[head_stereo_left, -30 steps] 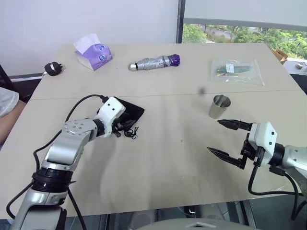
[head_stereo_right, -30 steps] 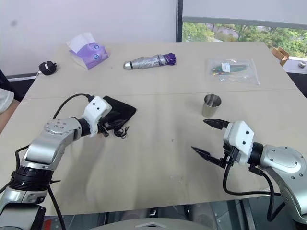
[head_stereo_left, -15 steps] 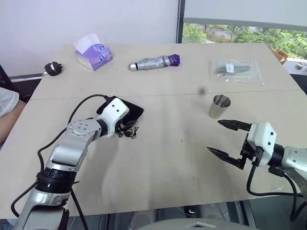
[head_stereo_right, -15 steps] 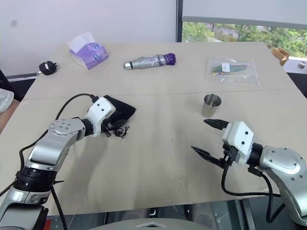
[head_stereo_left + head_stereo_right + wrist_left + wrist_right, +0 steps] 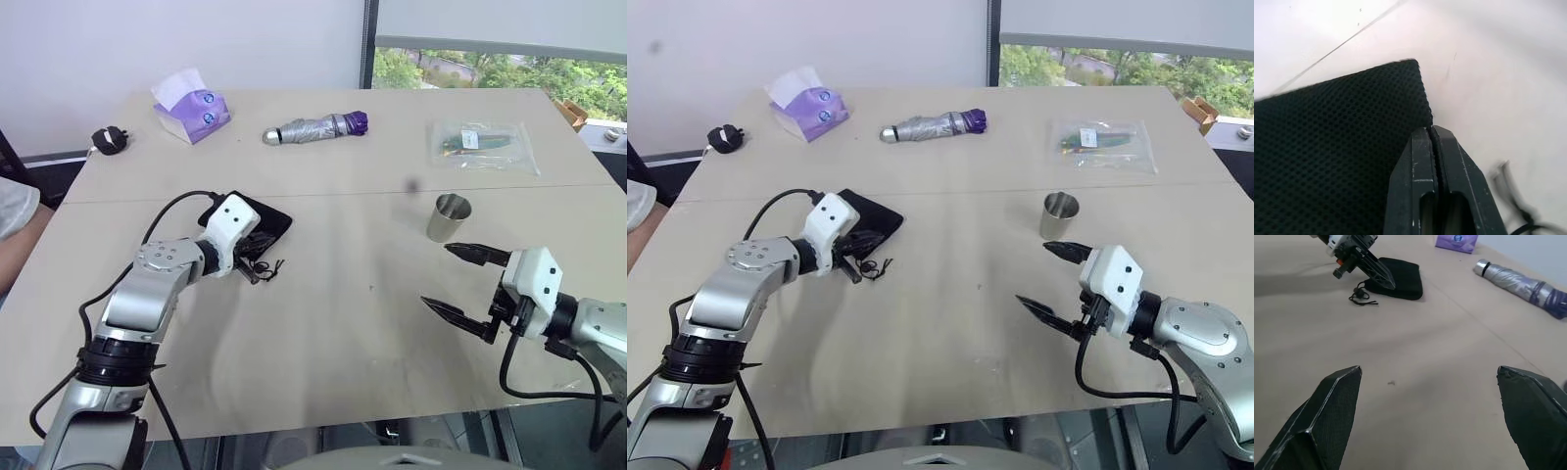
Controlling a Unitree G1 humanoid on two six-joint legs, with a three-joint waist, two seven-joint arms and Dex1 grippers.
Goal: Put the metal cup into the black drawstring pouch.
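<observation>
The left pincer [image 5: 253, 262] has its two black fingers pressed together on the near edge of the black drawstring pouch [image 5: 265, 223], close to the corner where the thin cord [image 5: 272, 270] trails loose on the bench [image 5: 333, 323]; in the left wrist view the fingers [image 5: 1432, 161] meet with no gap right at the fabric's hem, so the grip looks like a thin pinch of cloth, though whether it catches one layer or both cannot be told. The pouch lies flat on the robot's left side of the bench. The metal cup [image 5: 449, 217] stands upright and untouched well over to the right, just beyond the right pincer [image 5: 463, 283], which hangs spread wide and empty near the bench. The step in hand appears to be securing the pouch so its mouth can be opened. To do it well, the pinch should take only the upper layer at the mouth, then lift gently so the opening gapes instead of dragging the whole bag; a tug too hard on so shallow a bite could slip off the cloth. The right pincer is already wide enough for the cup and should close around its lower, narrower wall, keeping it upright, since the smooth steel will likely slide if squeezed near the rim.
</observation>
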